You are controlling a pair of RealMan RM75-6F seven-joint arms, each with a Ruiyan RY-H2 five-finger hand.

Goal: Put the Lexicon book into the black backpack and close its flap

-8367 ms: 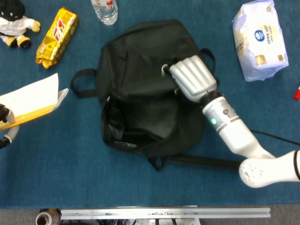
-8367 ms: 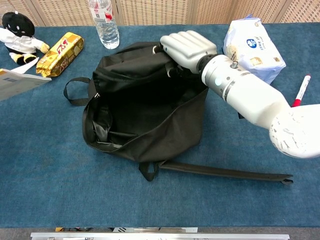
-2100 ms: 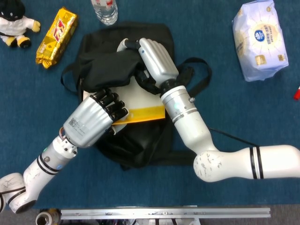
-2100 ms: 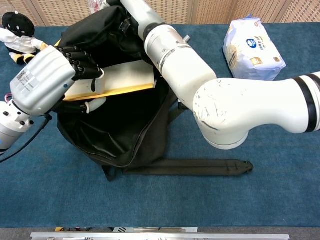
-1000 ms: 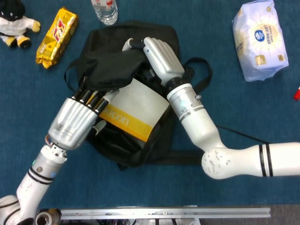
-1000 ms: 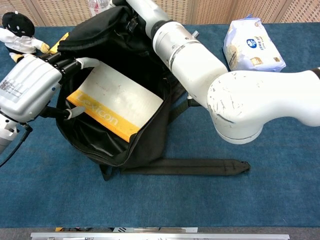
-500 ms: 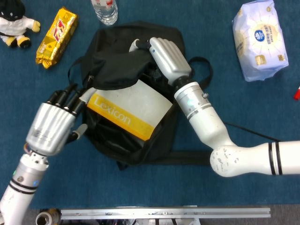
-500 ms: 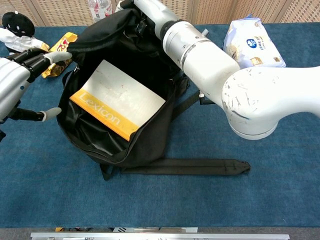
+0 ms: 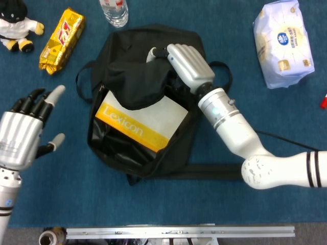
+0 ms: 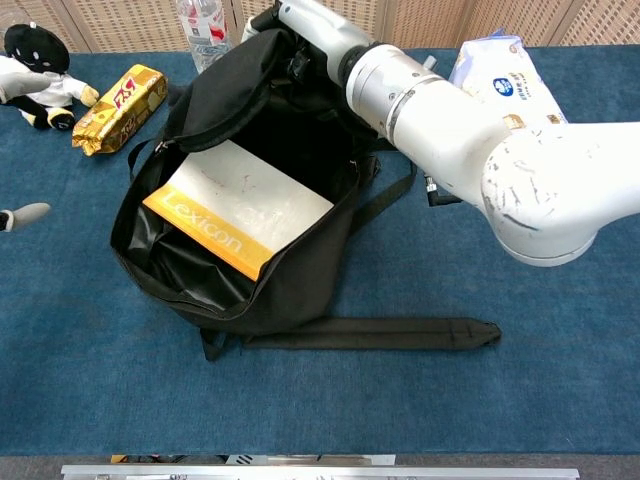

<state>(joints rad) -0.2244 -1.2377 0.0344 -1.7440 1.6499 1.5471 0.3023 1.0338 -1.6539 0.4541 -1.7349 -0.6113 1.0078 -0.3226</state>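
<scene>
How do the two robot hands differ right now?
The left robot hand is empty, fingers spread, hovering over the blue table apart from the black fabric backpack. The right robot hand grips the backpack's flap, fingers curled. Both are silver-white.

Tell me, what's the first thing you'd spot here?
The yellow-and-white Lexicon book lying inside the open black fabric backpack in the middle of the blue table. The right robot hand holds the backpack's flap up, and the left robot hand hovers open off to the left.
</scene>
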